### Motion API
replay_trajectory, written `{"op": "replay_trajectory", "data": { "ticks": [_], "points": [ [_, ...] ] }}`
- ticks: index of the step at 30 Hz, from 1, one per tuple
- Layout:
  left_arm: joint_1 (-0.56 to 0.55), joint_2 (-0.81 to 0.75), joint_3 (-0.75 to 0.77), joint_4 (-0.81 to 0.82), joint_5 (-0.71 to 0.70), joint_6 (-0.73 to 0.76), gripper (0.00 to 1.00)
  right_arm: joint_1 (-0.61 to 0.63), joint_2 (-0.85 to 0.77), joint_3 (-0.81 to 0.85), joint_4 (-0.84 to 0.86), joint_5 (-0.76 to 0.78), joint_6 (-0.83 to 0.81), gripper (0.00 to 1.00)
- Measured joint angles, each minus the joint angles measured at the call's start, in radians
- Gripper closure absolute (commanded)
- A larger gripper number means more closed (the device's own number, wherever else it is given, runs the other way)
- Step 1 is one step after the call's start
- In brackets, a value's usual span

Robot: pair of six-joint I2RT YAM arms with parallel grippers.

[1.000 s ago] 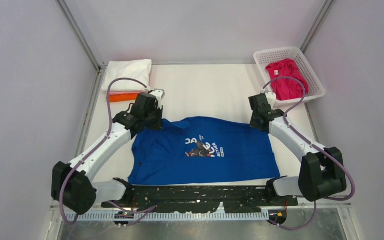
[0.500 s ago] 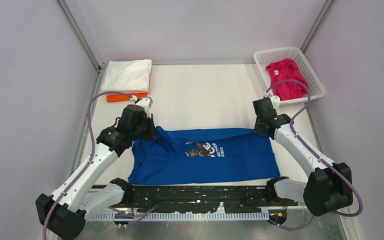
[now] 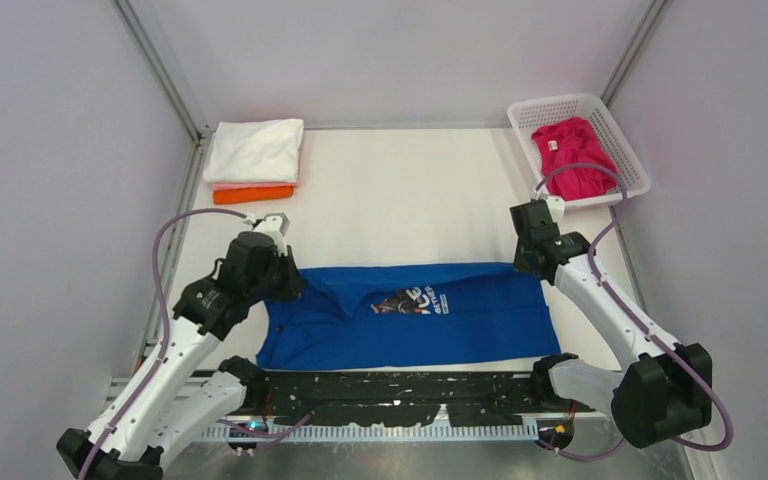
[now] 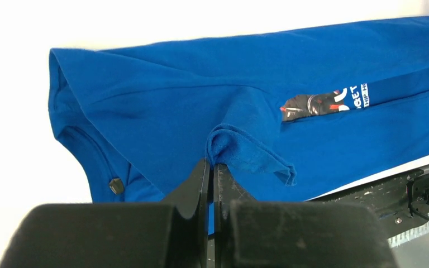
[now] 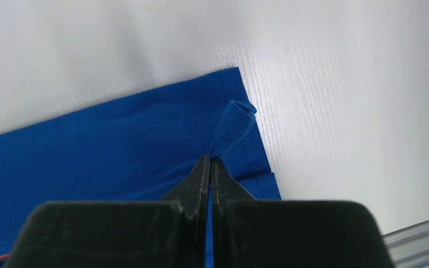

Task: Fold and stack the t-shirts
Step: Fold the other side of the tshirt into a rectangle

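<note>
White table (image 3: 410,200) w/ blue tee (image 3: 460,325), far-edge ends pinched between both jaws.

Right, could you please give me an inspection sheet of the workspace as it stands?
Surface: white table, partly covered by cloth.
Job's things: royal blue cloth t-shirt with chest print lies by the arms, its far edge doubled over; folded white t-shirt on top of pale pink t-shirt and orange t-shirt, far left; crumpled magenta t-shirt in the basket.
Clutter: white plastic lattice basket, far right corner.
Grippers: left tool shut on a blue fold; right tool shut on the blue shirt's corner.
Cables: purple cable loops off each arm.
Surroundings: grey walls, metal corner posts.
</note>
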Motion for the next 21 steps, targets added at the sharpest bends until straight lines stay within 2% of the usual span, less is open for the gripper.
{"op": "replay_trajectory", "data": {
  "ticks": [7,9,12,13,14,15,16,17,18,20,21],
  "points": [
    [-0.008,-0.047,-0.088,-0.023,0.027,-0.061,1.0,0.0,-0.016,-0.016,-0.025,-0.011,0.004,0.95],
    [-0.014,-0.049,-0.12,-0.036,0.032,-0.085,0.87,0.0,-0.013,-0.028,-0.031,-0.016,0.009,0.94],
    [-0.022,-0.056,-0.163,-0.06,0.039,-0.118,0.77,0.0,0.006,-0.05,-0.034,-0.02,0.026,0.87],
    [-0.026,-0.062,-0.177,-0.071,0.044,-0.133,0.68,0.0,0.017,-0.058,-0.037,-0.022,0.032,0.78],
    [-0.031,-0.069,-0.192,-0.083,0.051,-0.149,0.62,0.0,0.03,-0.066,-0.039,-0.023,0.037,0.74],
    [-0.037,-0.078,-0.204,-0.096,0.06,-0.166,0.57,0.0,0.038,-0.072,-0.043,-0.024,0.048,0.65],
    [-0.045,-0.089,-0.217,-0.113,0.072,-0.188,0.54,0.0,0.047,-0.079,-0.049,-0.025,0.054,0.6],
    [-0.054,-0.102,-0.228,-0.135,0.081,-0.206,0.49,0.0,0.051,-0.083,-0.057,-0.024,0.062,0.48],
    [-0.063,-0.117,-0.235,-0.163,0.088,-0.226,0.4,0.0,0.053,-0.085,-0.068,-0.024,0.069,0.41],
    [-0.074,-0.143,-0.236,-0.23,0.092,-0.256,0.21,0.0,0.053,-0.085,-0.084,-0.018,0.085,0.2],
    [-0.078,-0.158,-0.231,-0.286,0.08,-0.274,0.12,0.0,0.052,-0.085,-0.092,-0.014,0.089,0.16]
  ]
}}
